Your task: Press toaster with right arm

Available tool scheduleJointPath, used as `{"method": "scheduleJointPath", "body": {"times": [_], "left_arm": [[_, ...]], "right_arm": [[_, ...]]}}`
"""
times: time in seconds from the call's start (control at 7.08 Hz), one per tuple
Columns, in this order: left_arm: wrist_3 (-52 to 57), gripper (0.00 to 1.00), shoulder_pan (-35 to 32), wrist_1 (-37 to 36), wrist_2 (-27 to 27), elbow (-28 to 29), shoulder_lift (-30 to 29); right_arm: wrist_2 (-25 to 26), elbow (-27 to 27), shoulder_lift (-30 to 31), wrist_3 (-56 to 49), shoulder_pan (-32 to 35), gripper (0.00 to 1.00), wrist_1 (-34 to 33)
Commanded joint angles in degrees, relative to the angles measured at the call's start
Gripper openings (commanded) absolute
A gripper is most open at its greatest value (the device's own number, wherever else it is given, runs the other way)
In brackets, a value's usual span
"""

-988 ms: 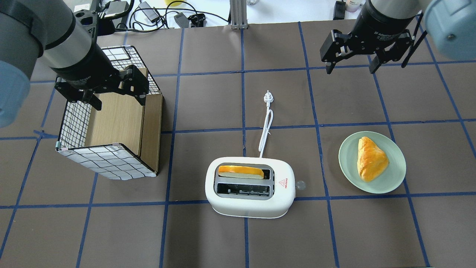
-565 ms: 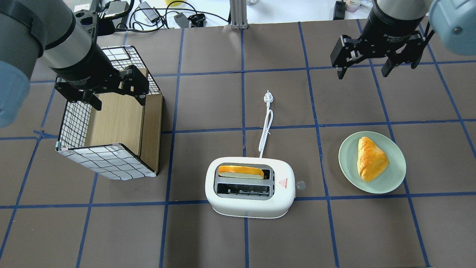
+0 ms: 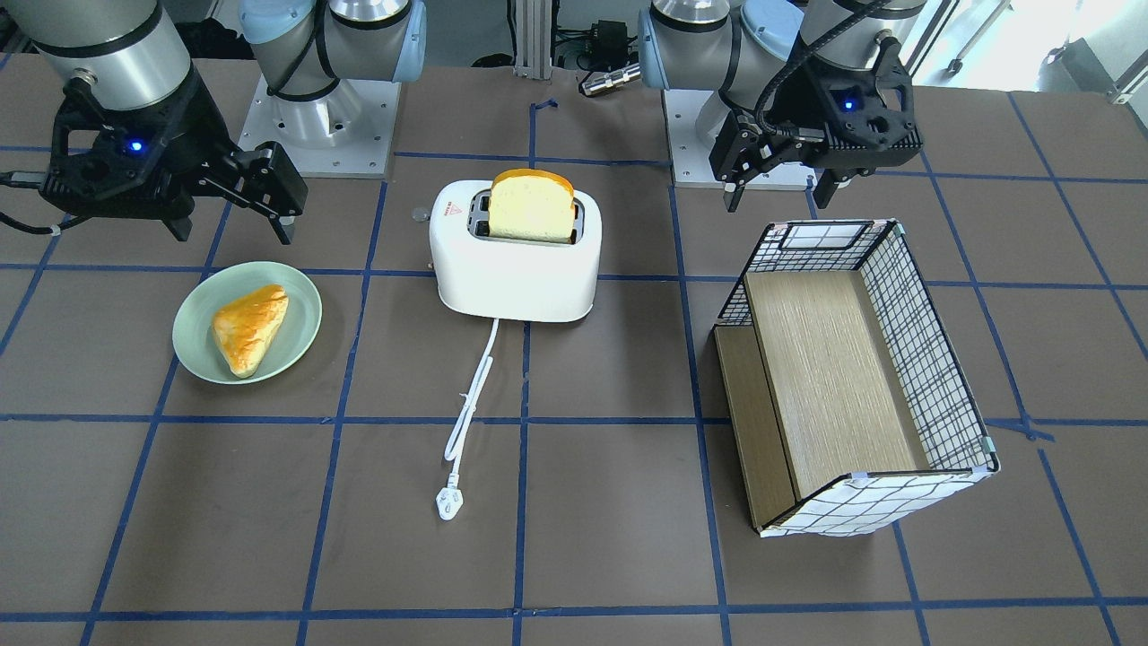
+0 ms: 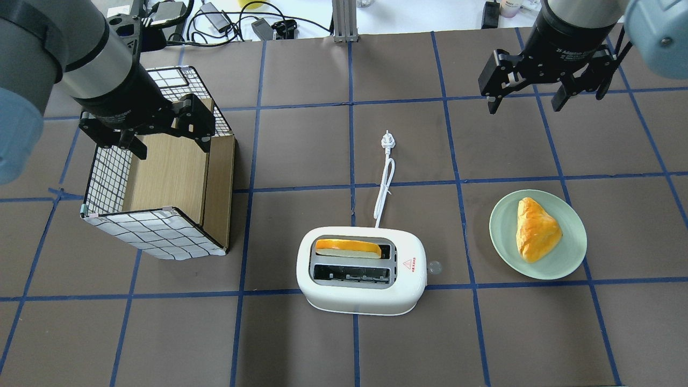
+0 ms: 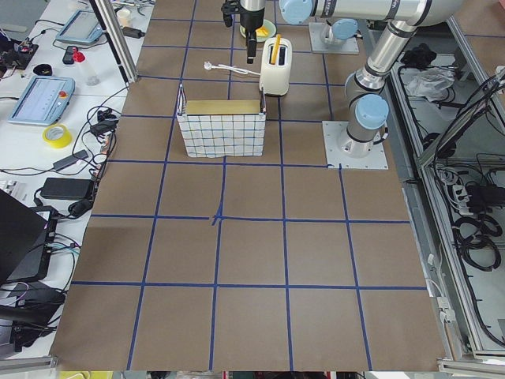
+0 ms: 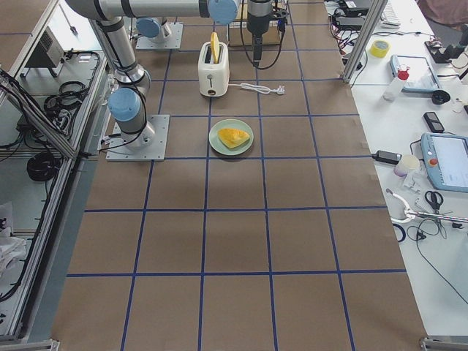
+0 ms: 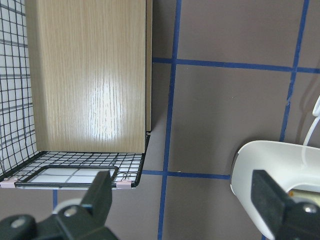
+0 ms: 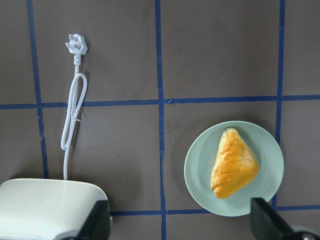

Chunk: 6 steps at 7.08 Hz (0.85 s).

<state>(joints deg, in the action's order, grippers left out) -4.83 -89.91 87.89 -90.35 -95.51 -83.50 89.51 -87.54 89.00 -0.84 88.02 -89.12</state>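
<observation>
- Overhead exterior view: toaster (image 4: 363, 277) stands upright at the lower centre of the frame on the brown table (image 4: 301, 150), slots facing up.
- Bread slice (image 4: 348, 248) sits in the slot higher in the frame. In the front-facing view it stands well proud of the toaster top.
- Lever knob (image 4: 434, 266) projects from the toaster's right end, just beside the red triangle sticker (image 4: 408, 264). Nothing touches it.
- White cord (image 4: 384, 188) runs up the frame from the toaster to the plug (image 4: 387, 141), which lies loose on the table.
- Right gripper (image 4: 524, 107) hangs at the upper right, above the table and well apart from the toaster. Its fingers are spread wide and grasp nothing.
- Right wrist view confirms this: both fingertips sit at the bottom corners, far apart, with the toaster's corner at lower left.
- Left gripper (image 4: 172, 148) hangs at the upper left over the top end of the wire basket (image 4: 150, 231), its fingers likewise released and holding nothing.
- Green plate (image 4: 570, 258) lies to the right of the toaster, clear of it, with a pastry (image 4: 536, 228) on it.
</observation>
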Motion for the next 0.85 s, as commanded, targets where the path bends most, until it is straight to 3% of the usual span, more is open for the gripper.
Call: {"method": "scheduleJointPath", "body": {"times": [0.0, 0.71], "left_arm": [[0.0, 1.0, 0.0, 0.0, 0.0, 0.0, 0.0], [0.0, 1.0, 0.0, 0.0, 0.0, 0.0, 0.0]], "right_arm": [[-1.2, 0.0, -0.1, 0.1, 0.1, 1.0, 0.1], [-0.6, 0.1, 0.0, 0.1, 0.1, 1.0, 0.1]]}}
